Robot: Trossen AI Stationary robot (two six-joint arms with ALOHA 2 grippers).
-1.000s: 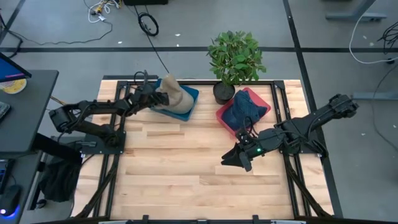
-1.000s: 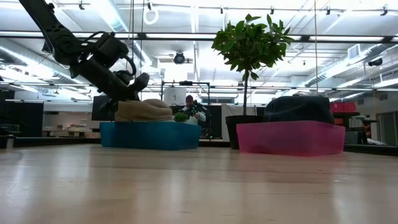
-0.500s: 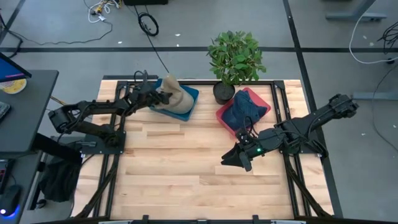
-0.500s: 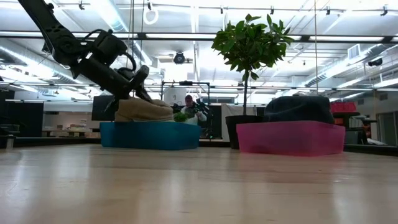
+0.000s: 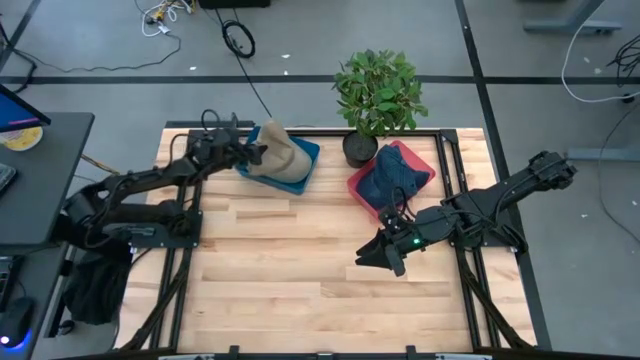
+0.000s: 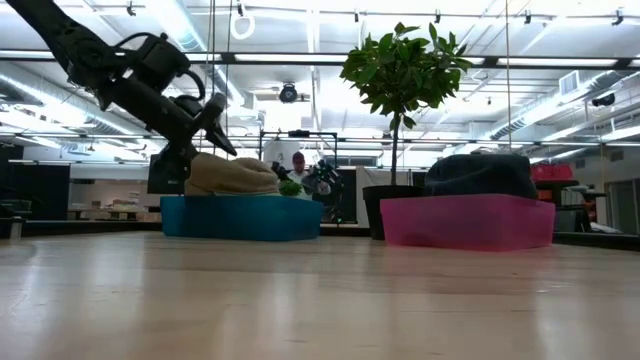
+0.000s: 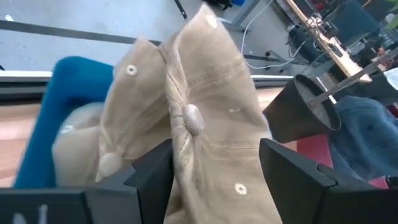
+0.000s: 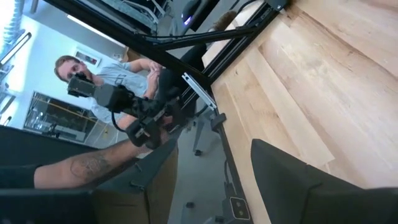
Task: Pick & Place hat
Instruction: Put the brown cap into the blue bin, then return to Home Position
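While the right gripper (image 5: 383,255) waits spread near the table's middle, the left gripper (image 5: 247,152), fingers parted and holding nothing, sits just beside the tan hat (image 5: 285,160) lying straight ahead in the blue bin (image 5: 308,154), clearly the nearer arm.

Tan hat (image 5: 284,160) sits crumpled in the blue bin (image 5: 310,153) at my table's back edge; dark blue hat (image 5: 391,176) fills the pink bin (image 5: 420,160) beside it.
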